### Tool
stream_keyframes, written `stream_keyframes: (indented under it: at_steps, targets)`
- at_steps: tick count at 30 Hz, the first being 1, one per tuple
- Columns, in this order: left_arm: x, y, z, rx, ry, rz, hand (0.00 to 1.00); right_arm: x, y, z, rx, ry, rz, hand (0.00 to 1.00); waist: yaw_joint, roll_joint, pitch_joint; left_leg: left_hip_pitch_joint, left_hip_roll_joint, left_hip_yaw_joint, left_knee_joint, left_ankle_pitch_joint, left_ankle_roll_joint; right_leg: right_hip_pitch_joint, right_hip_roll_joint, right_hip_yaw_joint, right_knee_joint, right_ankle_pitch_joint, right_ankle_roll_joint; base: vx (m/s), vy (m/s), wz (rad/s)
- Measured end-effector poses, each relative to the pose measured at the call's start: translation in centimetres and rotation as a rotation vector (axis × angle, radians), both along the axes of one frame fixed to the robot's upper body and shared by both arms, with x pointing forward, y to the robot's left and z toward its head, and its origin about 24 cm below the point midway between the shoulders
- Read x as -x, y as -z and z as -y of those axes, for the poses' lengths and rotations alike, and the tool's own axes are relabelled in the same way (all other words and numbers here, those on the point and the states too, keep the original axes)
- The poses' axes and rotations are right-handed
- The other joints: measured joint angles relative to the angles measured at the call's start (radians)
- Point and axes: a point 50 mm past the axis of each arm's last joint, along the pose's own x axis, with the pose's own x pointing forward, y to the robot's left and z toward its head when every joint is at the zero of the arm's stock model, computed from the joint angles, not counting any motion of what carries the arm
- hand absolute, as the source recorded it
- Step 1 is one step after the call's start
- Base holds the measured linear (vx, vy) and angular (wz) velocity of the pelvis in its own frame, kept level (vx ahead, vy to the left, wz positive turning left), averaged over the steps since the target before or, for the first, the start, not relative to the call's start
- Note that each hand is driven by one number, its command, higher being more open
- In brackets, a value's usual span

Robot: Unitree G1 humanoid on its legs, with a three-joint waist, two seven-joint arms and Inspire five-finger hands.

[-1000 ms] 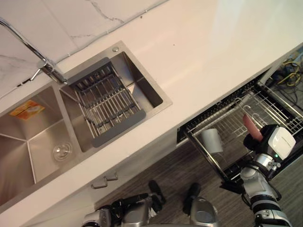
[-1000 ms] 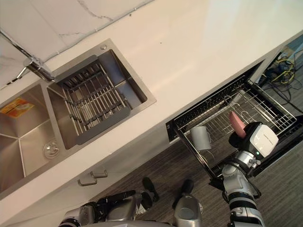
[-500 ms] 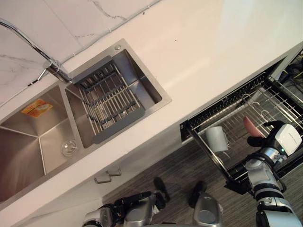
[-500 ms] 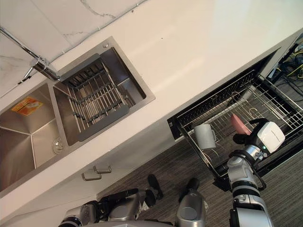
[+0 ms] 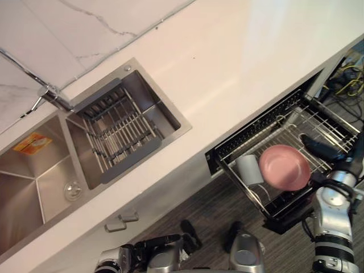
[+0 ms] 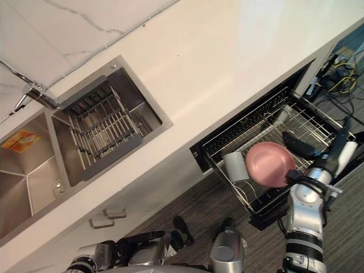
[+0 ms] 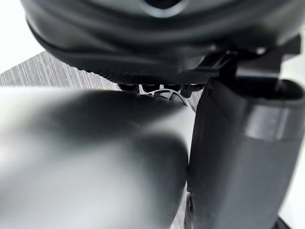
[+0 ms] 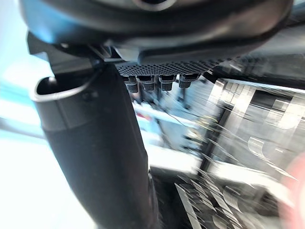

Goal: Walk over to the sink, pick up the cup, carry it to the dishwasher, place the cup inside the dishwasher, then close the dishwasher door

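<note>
Cup first: the white cup (image 5: 248, 169) sits in the pulled-out dishwasher rack (image 5: 321, 120), well apart from the sink (image 5: 34, 176). A pink plate (image 5: 284, 167) is right beside it, touching it or nearly so.

My right hand (image 5: 317, 146) is over the rack, at the far edge of the pink plate. It has let go of the plate, which now rests in the rack. My left hand (image 5: 153, 245) hangs low by the cupboard under the counter, and it is open.

I think the cup step is done, since the cup is in the rack. What is left is the door (image 5: 284, 217), which is the front of the pulled-out rack.

Next I would get the right hand clear of the plate. Then I would push the rack all the way in to shut the door. I must go slow so that I do not bump the cup or tip the plate.
</note>
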Motion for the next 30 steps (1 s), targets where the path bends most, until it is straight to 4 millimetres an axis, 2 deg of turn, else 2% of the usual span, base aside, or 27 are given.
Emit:
stream_keyframes:
  at_steps: [3,7,12,14,19,21,23,26,28,30]
  targets:
    - [0.3,0.0,-0.7,-0.023,0.005,-0.019,1.00,1.9,-1.4,1.5,-0.043,0.056,0.130,1.00,-0.014,-0.026,-0.009,0.013,0.007,0.021,0.001,-0.017,-0.008,-0.005,0.003,0.018,0.011,-0.009,0.001,0.04,-0.021,-0.19]
    - [0.6,0.1,-1.2,-0.048,0.016,-0.044,1.00,4.5,-2.0,3.3,-0.061,0.179,0.215,1.00,-0.038,-0.046,-0.024,0.022,0.010,0.040,0.006,-0.034,-0.011,-0.008,0.005,0.037,0.017,-0.013,0.003,0.06,0.001,-0.16]
    - [1.3,0.4,-1.3,-0.079,0.037,-0.083,1.00,7.5,-0.9,5.1,-0.212,0.294,0.319,1.00,-0.068,-0.063,-0.055,0.042,0.008,0.067,0.003,-0.055,-0.017,-0.012,0.005,0.071,0.018,-0.016,0.009,0.05,0.021,-0.19]
    - [1.4,0.4,-1.3,-0.087,0.047,-0.094,1.00,8.9,0.5,5.3,-0.298,0.336,0.346,1.00,-0.072,-0.066,-0.060,0.054,0.005,0.082,-0.006,-0.056,-0.018,-0.012,0.005,0.084,0.018,-0.017,0.010,0.02,0.015,-0.17]
    - [1.9,0.6,-1.1,-0.093,0.046,-0.126,1.00,10.3,5.7,4.2,-0.526,0.315,0.338,1.00,-0.095,-0.065,-0.072,0.073,-0.006,0.094,-0.038,-0.050,-0.024,-0.014,0.005,0.096,0.012,-0.017,0.011,0.00,-0.006,-0.09]
    - [2.3,0.8,-1.0,-0.088,0.035,-0.147,1.00,11.1,7.9,3.0,-0.633,0.298,0.404,1.00,-0.096,-0.065,-0.089,0.084,-0.010,0.097,-0.058,-0.040,-0.026,-0.010,0.007,0.097,0.005,-0.017,0.011,0.00,0.000,0.00]
    - [2.5,0.8,-1.0,-0.088,0.029,-0.154,1.00,11.2,8.6,2.3,-0.696,0.257,0.510,1.00,-0.096,-0.064,-0.092,0.094,-0.010,0.097,-0.064,-0.038,-0.028,0.001,0.010,0.096,-0.002,-0.016,0.012,0.00,0.000,0.00]
    - [2.8,1.0,-1.0,-0.088,0.026,-0.172,1.00,10.7,8.9,1.2,-0.739,0.108,0.625,1.00,-0.096,-0.064,-0.110,0.099,-0.010,0.098,-0.069,-0.037,-0.030,0.007,0.015,0.096,-0.012,-0.014,0.015,0.00,0.000,0.00]
    - [2.9,1.0,-0.9,-0.085,0.026,-0.178,1.00,10.1,9.6,0.5,-0.788,0.037,0.643,1.00,-0.091,-0.065,-0.117,0.102,-0.010,0.096,-0.070,-0.037,-0.030,0.016,0.017,0.092,-0.020,-0.011,0.017,0.00,-0.010,0.05]
    - [2.9,1.0,-0.7,-0.082,0.027,-0.177,1.00,9.6,11.2,-0.5,-0.857,-0.017,0.599,1.00,-0.085,-0.058,-0.122,0.108,-0.010,0.082,-0.070,-0.035,-0.032,0.039,0.019,0.072,-0.036,-0.006,0.021,0.00,-0.016,0.21]
